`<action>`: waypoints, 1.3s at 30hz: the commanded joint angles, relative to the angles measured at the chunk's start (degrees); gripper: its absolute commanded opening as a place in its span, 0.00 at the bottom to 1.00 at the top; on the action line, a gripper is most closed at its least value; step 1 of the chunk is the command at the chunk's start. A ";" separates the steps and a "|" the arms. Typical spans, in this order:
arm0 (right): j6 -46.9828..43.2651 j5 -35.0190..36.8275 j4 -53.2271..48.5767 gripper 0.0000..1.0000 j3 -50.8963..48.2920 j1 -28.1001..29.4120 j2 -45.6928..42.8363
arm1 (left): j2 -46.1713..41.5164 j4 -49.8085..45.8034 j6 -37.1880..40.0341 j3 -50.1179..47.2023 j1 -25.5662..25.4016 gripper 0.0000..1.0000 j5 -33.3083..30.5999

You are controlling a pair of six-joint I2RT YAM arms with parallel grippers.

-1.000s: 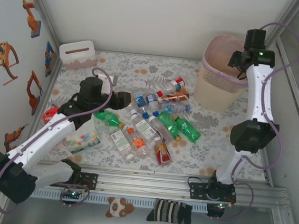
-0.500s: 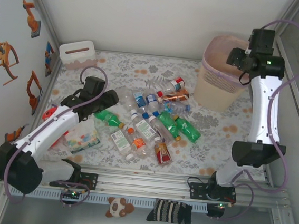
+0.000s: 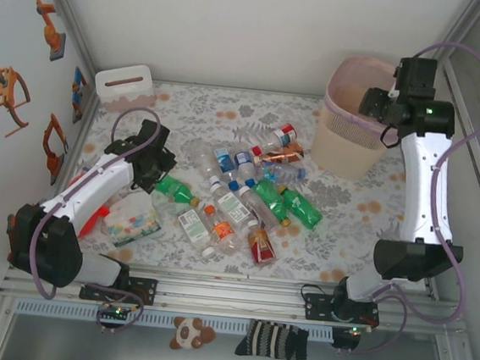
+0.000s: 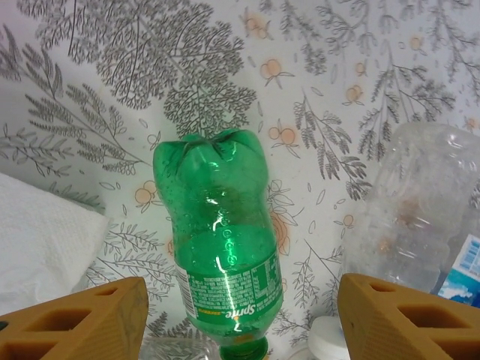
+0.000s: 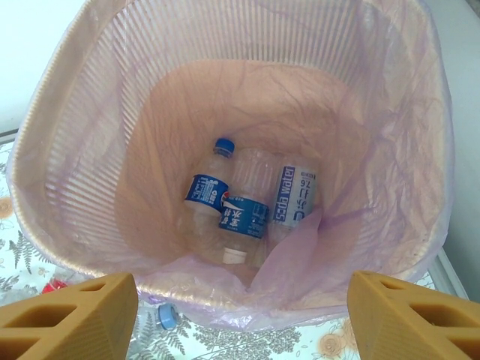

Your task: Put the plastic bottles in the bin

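Several plastic bottles (image 3: 238, 199), clear and green, lie heaped in the middle of the flowered table. My left gripper (image 3: 160, 171) hangs open at the heap's left end, above a green Sprite bottle (image 4: 221, 240). That bottle's neck end lies below the open left gripper's (image 4: 241, 300) fingers, and they do not touch it. A clear bottle (image 4: 420, 210) lies to its right. The bin (image 3: 352, 123) stands at the far right. My right gripper (image 3: 375, 104) hovers open over the bin's mouth and holds nothing. In the right wrist view, three blue-labelled bottles (image 5: 244, 214) lie at the bottom, beyond the open right gripper (image 5: 244, 300).
A small white box with a slot (image 3: 126, 86) stands at the back left. A flat clear packet with coloured dots (image 3: 134, 221) lies under the left arm. A white cloth (image 4: 37, 240) is left of the green bottle. A clear bottle with a blue cap (image 5: 166, 316) lies beside the bin.
My left arm has drawn back to the left, from the heap's upper left to over the green bottle. The right arm has straightened upward, its gripper staying over the bin.
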 commanded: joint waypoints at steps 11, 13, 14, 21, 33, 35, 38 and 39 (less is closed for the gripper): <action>0.03 -0.31 1.93 0.72 -2.09 0.62 -1.86 | 7.97 4.97 -6.89 -2.40 5.55 0.72 11.82; -0.07 -0.06 1.83 0.72 -1.96 0.61 -1.99 | 9.88 6.17 -6.92 -2.33 6.41 0.72 13.52; -0.06 0.06 1.82 0.72 -1.84 0.62 -2.03 | 10.80 6.56 -6.92 -2.14 6.80 0.73 14.20; -0.67 0.63 1.33 0.72 -1.50 0.62 -2.14 | 17.89 7.89 -6.56 1.31 8.14 0.72 17.35; -1.30 0.86 0.63 0.72 -0.83 0.62 -1.70 | 25.27 7.28 -5.09 5.91 8.71 0.69 15.94; -1.63 0.78 0.52 0.72 -0.78 0.62 -1.68 | 25.77 7.26 -5.08 6.16 8.75 0.69 15.85; -1.58 0.63 0.45 0.72 -0.79 0.62 -1.55 | 25.90 7.38 -5.02 6.46 8.68 0.66 16.03; -1.49 0.52 0.45 0.72 -0.70 0.63 -1.48 | 25.89 7.38 -4.99 6.55 8.69 0.64 16.03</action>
